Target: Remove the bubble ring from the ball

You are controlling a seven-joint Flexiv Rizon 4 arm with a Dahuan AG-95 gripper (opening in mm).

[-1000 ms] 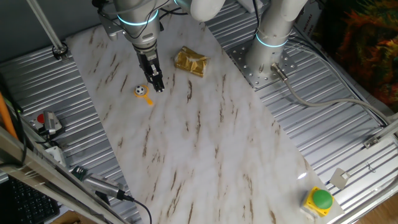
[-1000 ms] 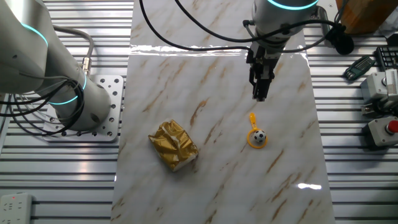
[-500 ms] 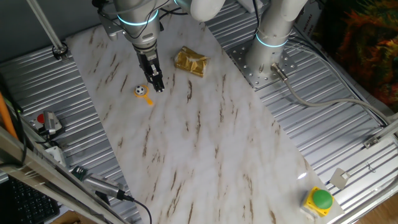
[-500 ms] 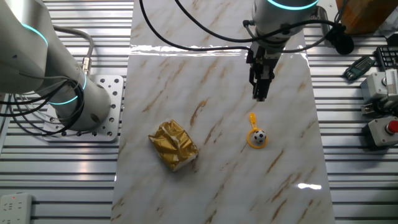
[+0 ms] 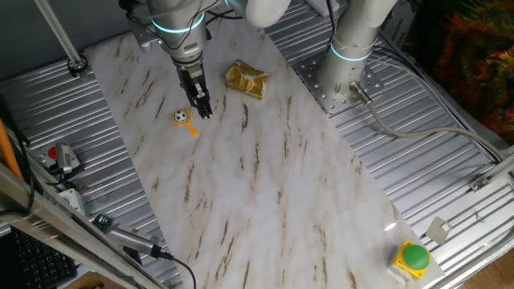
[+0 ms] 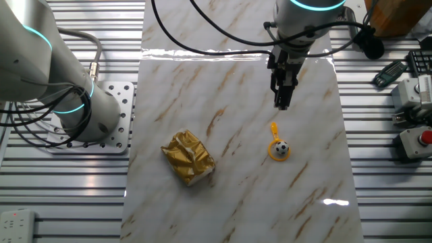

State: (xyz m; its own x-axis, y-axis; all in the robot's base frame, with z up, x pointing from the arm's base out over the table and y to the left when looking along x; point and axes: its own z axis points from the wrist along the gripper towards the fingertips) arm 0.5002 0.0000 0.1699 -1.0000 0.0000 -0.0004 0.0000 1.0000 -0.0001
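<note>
The yellow-orange bubble ring [image 5: 188, 125] lies flat on the marble table, its hoop around the tiny black-and-white ball [image 5: 181, 117]. In the other fixed view the ball [image 6: 283, 146] sits inside the hoop and the ring's handle [image 6: 275, 129] points toward the gripper. My gripper [image 5: 204, 111] hangs just right of the ring with its fingers close together and nothing between them. In the other fixed view the gripper [image 6: 281, 104] is above the table just beyond the handle's end, apart from the ring.
A crumpled gold foil packet [image 5: 246, 79] lies on the table [image 5: 265, 185] to the right of the gripper. A second arm's base [image 5: 347, 60] stands beside the table. A green button [image 5: 414, 257] sits at the near right corner. Devices and cables lie along the left rails.
</note>
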